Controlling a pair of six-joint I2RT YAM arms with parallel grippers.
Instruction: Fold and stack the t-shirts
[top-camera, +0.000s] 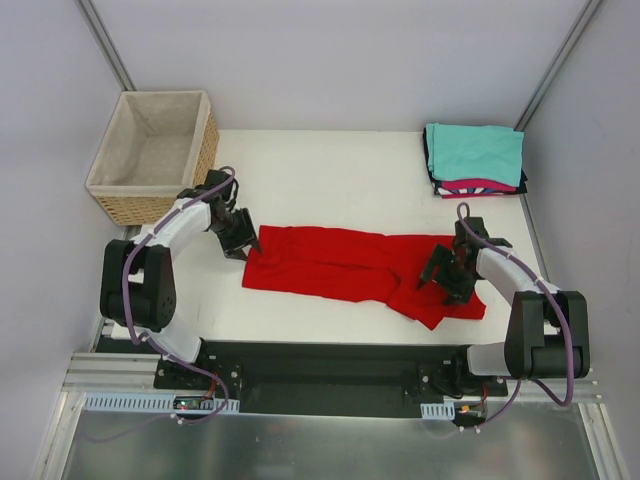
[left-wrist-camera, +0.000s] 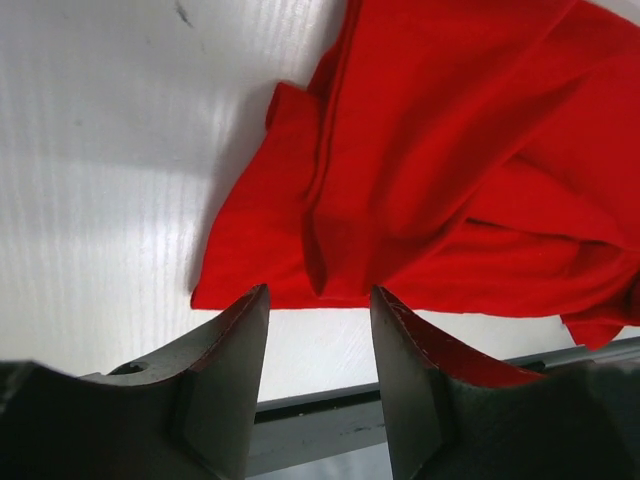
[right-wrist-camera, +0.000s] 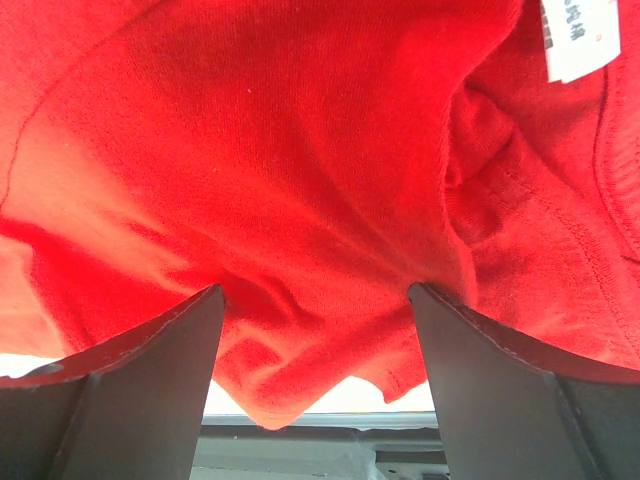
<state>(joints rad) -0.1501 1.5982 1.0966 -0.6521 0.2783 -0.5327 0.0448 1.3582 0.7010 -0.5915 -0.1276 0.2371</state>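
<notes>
A bright red t-shirt (top-camera: 340, 262) lies in a long crumpled band across the near part of the white table (top-camera: 330, 180). My left gripper (top-camera: 240, 245) is at its left end. In the left wrist view, the jaws of that gripper (left-wrist-camera: 320, 292) are parted, with the hem of the red cloth (left-wrist-camera: 450, 150) just at their tips and only bare table between them. My right gripper (top-camera: 445, 275) hangs over the shirt's bunched right end. Its jaws (right-wrist-camera: 315, 290) stand wide, with red fabric (right-wrist-camera: 300, 150) bulging between them. Folded t-shirts (top-camera: 475, 155) are stacked at the back right, teal on top, then magenta and black.
A wicker basket (top-camera: 155, 155) with beige lining stands at the back left corner, close to the left arm. A white tag (right-wrist-camera: 575, 35) shows on the shirt near the right gripper. The table's front edge and a black rail (top-camera: 320, 365) run just in front of the shirt.
</notes>
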